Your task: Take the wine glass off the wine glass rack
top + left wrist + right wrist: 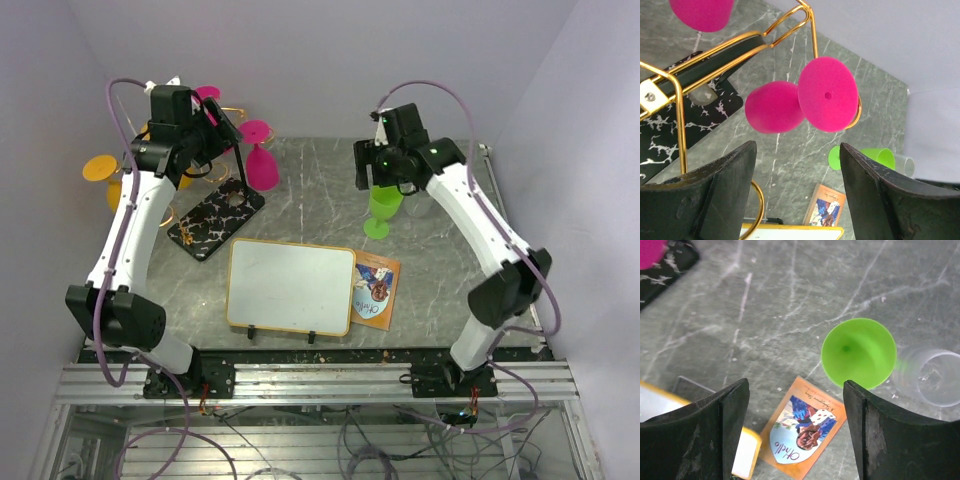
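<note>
Table (300,205): wine glass rack (214,222) far left, whiteboard (290,285) near centre. Left gripper (796,150) fingers spread, empty, just short of the pink wine glass (775,107) hanging on a gold arm. The left wrist view shows its foot at the arm's curl. Right gripper (796,385) fingers apart, empty, above the green wine glass (858,352), upright on the table, off the rack. Clear cup (935,377) just beside it, possibly touching; faint from the top. Card (807,427) nearer.

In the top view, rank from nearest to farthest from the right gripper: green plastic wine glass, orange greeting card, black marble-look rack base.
From the right gripper:
1. Green plastic wine glass, just under it.
2. Orange greeting card, toward the arm bases.
3. Black marble-look rack base, far left.
</note>
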Robot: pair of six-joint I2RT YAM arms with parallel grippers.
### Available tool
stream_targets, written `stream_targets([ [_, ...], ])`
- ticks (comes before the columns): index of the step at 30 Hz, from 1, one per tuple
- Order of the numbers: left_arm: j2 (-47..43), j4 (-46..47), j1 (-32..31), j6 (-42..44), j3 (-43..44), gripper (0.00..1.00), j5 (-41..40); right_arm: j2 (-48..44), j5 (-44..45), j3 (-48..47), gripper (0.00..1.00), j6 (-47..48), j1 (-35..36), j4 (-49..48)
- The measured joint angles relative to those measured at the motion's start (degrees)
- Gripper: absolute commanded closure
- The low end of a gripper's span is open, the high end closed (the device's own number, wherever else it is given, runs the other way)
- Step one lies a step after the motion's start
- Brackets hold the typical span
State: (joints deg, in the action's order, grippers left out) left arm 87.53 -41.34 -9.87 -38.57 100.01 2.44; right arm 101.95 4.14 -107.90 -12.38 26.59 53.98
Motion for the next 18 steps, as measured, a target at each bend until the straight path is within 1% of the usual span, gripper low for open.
stream_targets([
  [2, 0.92, 2.05, 1.05, -0.92, -0.7, 0.22, 1.97, -4.17, -1.9, 2.75, 0.18, -0.33, 0.0, -2.38],
  [4, 1.88, 3.89, 1.44, -1.64, -0.83, 0.23, 3.37, -9.49, -4.24, 6.84, 0.17, -0.9, -0.04, -5.64],
  [10, 4.9, 8.35, 1.49, -4.09, -0.83, 0.31, 6.62, -20.9, -10.08, 16.2, 0.11, -3.45, -0.22, -13.7],
  [15, 9.07, 8.94, 1.49, -5.49, 0.83, 0.35, 7.3, -27.08, -12.33, 20.94, 0.1, -5.33, -0.24, -18.58],
  [17, 10.86, 8.94, 1.49, -6.16, 1.62, 0.38, 7.3, -28.68, -12.68, 21.31, 0.1, -5.73, -0.24, -20.11],
  [18, 11.3, 8.94, 1.49, -6.58, 1.64, 0.42, 7.37, -29.4, -12.76, 21.35, 0.1, -5.92, -0.24, -20.9],
])
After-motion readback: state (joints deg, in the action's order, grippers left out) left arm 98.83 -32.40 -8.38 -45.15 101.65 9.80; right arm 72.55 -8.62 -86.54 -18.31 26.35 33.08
